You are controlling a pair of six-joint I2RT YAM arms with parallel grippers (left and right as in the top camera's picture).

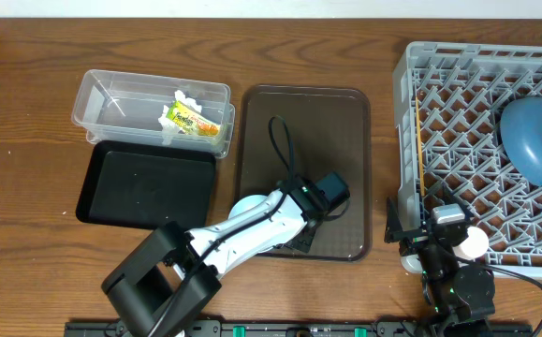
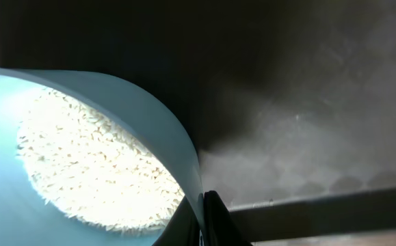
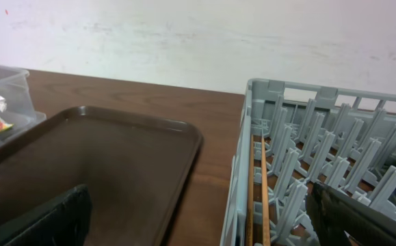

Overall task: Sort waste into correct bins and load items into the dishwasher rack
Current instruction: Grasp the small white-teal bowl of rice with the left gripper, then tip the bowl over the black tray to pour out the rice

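Note:
My left gripper (image 1: 287, 221) is over the brown serving tray (image 1: 345, 122), shut on the rim of the small mint-green bowl (image 1: 245, 208). In the left wrist view the fingers (image 2: 206, 220) pinch the bowl's wall (image 2: 143, 102), and white rice grains (image 2: 95, 164) fill the bowl. The clear tub (image 1: 111, 94) holds the yellow-green wrapper (image 1: 194, 121) and the white tissue (image 1: 179, 97). The black tray (image 1: 144, 187) lies in front of it. The grey rack (image 1: 467, 84) holds the blue bowl (image 1: 537, 140) and the chopsticks (image 1: 421, 164). My right gripper (image 1: 411, 230) is open and empty at the rack's front left corner (image 3: 242, 171), beside the chopsticks (image 3: 259, 198).
A small pale round thing (image 1: 471, 243) sits at the rack's front edge by my right wrist; I cannot tell what it is. The left arm's black cable (image 1: 280, 140) loops over the brown tray. The right wrist view shows the brown tray (image 3: 115, 150) and the tub's corner (image 3: 6, 102).

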